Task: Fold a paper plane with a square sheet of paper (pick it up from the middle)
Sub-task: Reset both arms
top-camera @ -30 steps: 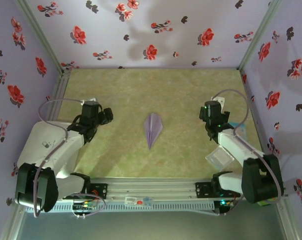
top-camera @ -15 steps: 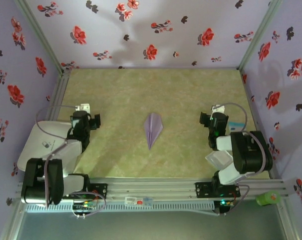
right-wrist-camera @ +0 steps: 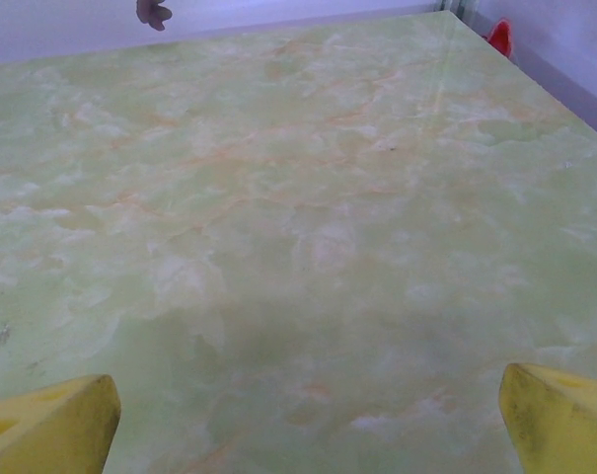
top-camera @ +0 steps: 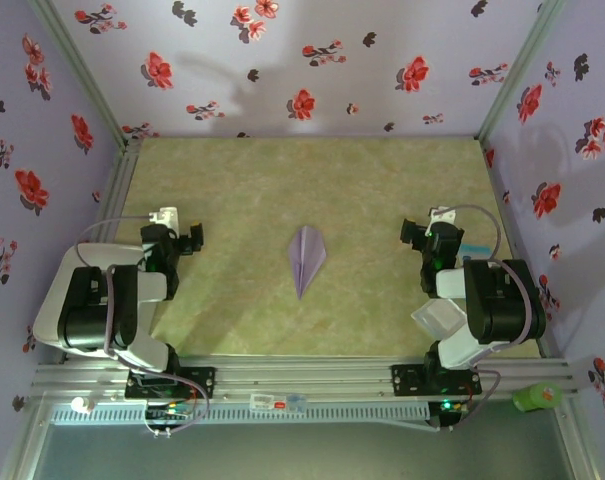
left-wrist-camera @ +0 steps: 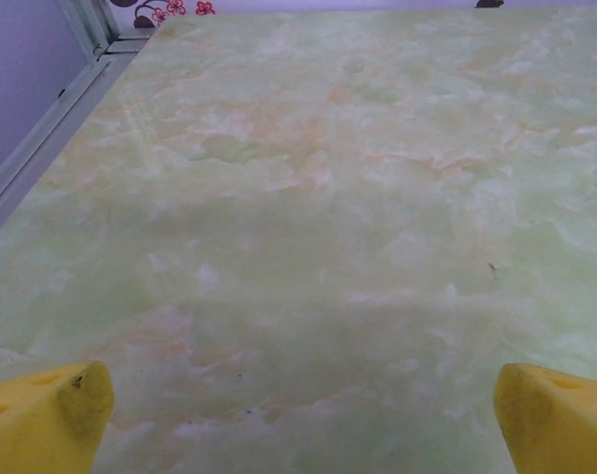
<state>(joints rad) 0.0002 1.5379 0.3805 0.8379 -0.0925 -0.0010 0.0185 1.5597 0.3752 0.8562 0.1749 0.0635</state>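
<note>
Pale lavender paper plane [top-camera: 305, 258], a slim pointed dart with a centre crease, lies flat mid-bench in your top view, on the green marbled bench [top-camera: 332, 170], long tapered tip toward the arm bases. Your left claw [top-camera: 182, 235] sits well off to its left and your right claw [top-camera: 422, 235] well off to its right, both apart from it. Left wrist view: yellow fingertips [left-wrist-camera: 46, 415] out at the corners, left claw spread wide over bare bench. Right wrist view: yellow fingertips [right-wrist-camera: 51, 420] just as far apart, right claw wide, gripping nothing.
</note>
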